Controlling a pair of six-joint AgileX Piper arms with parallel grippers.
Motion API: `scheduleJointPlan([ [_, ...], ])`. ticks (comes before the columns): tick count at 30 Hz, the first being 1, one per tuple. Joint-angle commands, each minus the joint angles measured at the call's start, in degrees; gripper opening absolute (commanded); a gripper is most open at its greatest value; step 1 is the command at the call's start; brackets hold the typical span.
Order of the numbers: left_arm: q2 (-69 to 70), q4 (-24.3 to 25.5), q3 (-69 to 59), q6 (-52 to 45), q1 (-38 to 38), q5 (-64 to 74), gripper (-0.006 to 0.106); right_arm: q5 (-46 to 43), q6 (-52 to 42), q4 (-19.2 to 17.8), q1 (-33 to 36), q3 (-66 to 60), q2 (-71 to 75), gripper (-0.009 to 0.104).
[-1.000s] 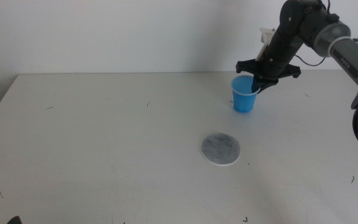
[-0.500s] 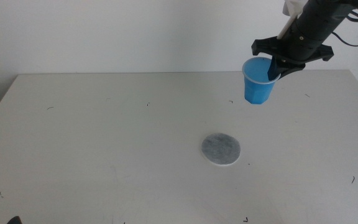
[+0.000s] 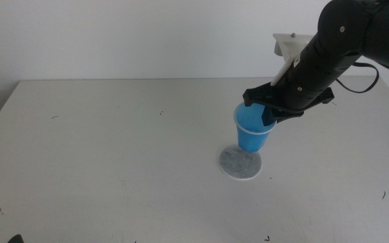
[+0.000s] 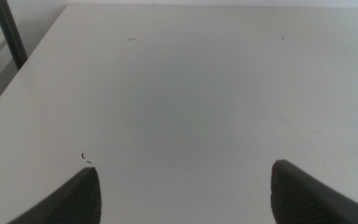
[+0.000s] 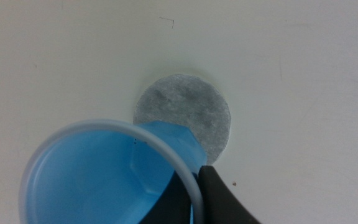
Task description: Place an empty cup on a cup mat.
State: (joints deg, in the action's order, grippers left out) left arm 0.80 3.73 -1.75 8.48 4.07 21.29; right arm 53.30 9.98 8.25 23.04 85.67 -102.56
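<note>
Right gripper (image 3: 270, 115) clamped on the cup (image 3: 252, 131), one jaw inside the rim, one outside, at the cup's 3 o'clock side in the middle view. Cup upright or near it, carried low over the mat (image 3: 240, 163). Cannot tell whether its base touches the mat yet; from the wrist view (image 5: 201, 186) the base looks short of the disc's centre, with most of the mat (image 5: 185, 115) showing beyond the cup (image 5: 104, 174).

Mat lies flat on the surface (image 3: 113, 148), about mid-table.

Left gripper (image 4: 185, 193) waits, jaws wide apart, over bare surface (image 4: 185, 93); only a fingertip seen in the middle view, at the bottom left edge.

Risks, as I judge them:
- Release now and the cup may land half on the mat's edge, then tip or sit crooked.
- A thin-wall pinch can deform the rim; the cup may stick to a jaw on opening and drag.
- Coming down off-centre could shove the light disc sideways.
</note>
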Motion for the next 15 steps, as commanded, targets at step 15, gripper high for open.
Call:
scheduleJointPlan([
  [15, 0.7, 0.0, 0.3, 0.6, -0.1, -3.8, 0.105, -8.1, -0.6, -1.1, 0.7, 1.2, -7.4, -0.001],
])
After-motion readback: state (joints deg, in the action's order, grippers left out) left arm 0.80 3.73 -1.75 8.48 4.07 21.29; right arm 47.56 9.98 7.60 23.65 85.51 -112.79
